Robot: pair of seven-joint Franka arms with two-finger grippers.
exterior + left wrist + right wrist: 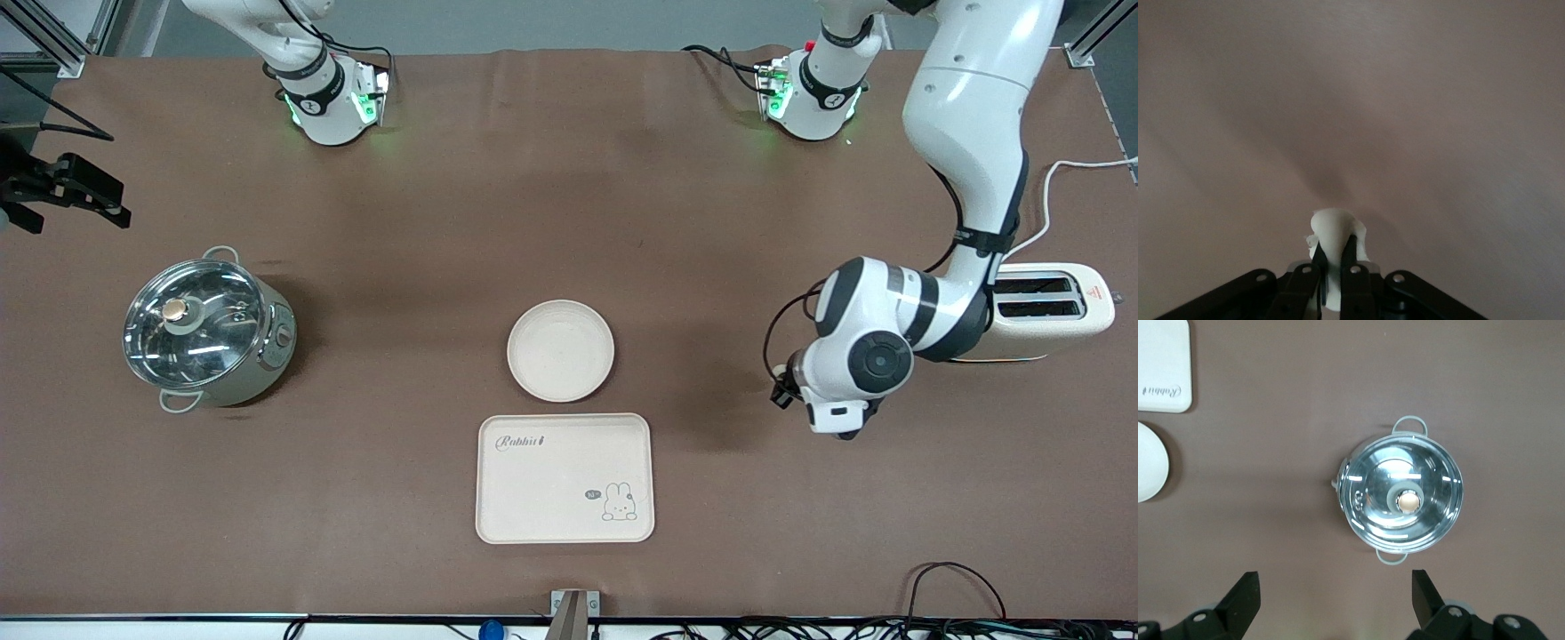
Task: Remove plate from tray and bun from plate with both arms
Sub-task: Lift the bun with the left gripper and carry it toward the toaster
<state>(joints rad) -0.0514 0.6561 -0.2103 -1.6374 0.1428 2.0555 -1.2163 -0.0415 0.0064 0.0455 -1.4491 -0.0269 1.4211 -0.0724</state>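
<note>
The bun [1333, 225], a small pale lump, sits pinched between the black fingers of my left gripper [1335, 245], which is shut on it over bare brown tabletop. In the front view the left wrist [849, 373] hangs low between the plate and the toaster and hides the bun. The round cream plate [560, 349] lies at mid-table, just farther from the front camera than the tray; its edge also shows as the plate [1148, 470] in the right wrist view. My right gripper [1335, 587] hangs open and empty, high over the table by the pot.
A rectangular cream tray [565, 477] with a rabbit drawing lies nearest the front camera. A steel pot with a glass lid [206, 326] stands toward the right arm's end. A cream toaster [1053, 307] stands toward the left arm's end, beside the left forearm.
</note>
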